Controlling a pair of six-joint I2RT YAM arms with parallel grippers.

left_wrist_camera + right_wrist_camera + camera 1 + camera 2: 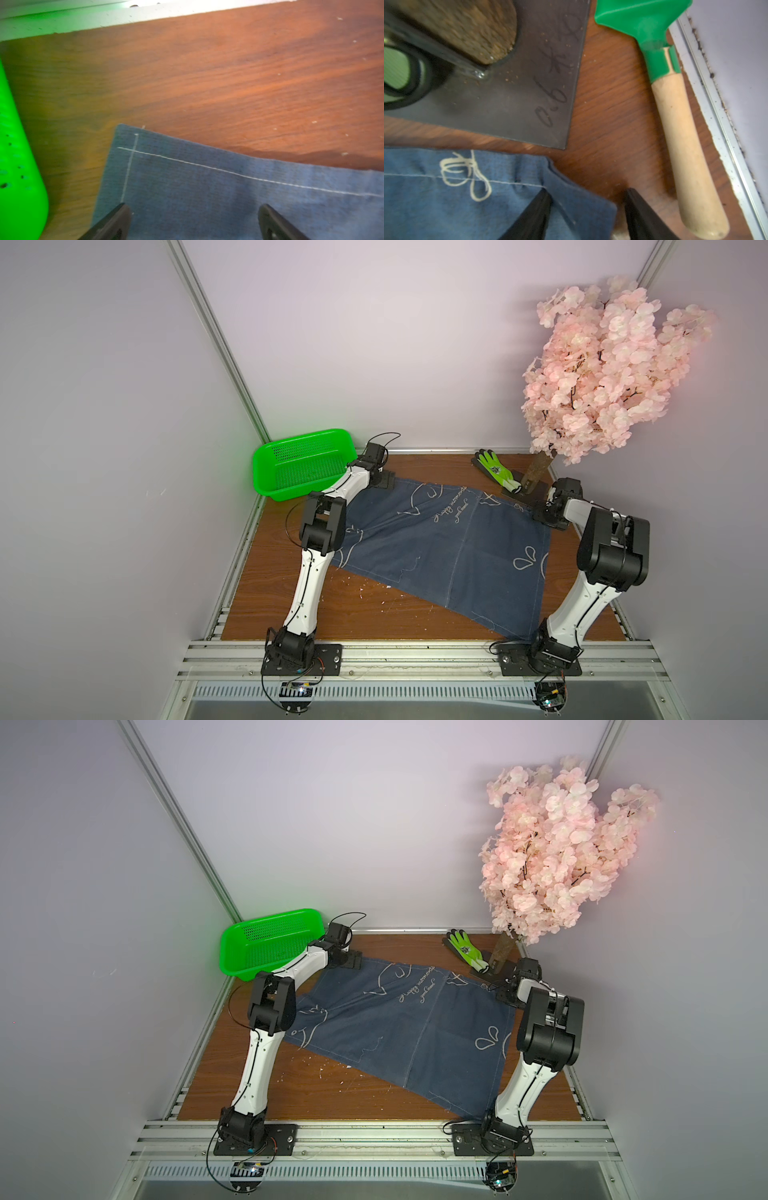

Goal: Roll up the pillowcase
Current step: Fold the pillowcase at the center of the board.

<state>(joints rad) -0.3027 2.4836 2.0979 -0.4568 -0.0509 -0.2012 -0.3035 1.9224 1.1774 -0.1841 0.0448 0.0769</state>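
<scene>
The left arm (307, 585) and right arm (577, 605) have glossy white link shells dotted with small screws, bulky black joint housings, and thin black cables (286, 520) looping beside them. Each is mounted on a black bolted base plate (330, 655). The left pincer (194, 206) and right pincer (588, 191) end in black, tapering fingers.

Handwritten dark marks on the tree's black base plate (508, 116) appear to begin "0.9"; the rest is unclear. Cursive white lettering on the pillowcase (436, 551) is too small to read.
</scene>
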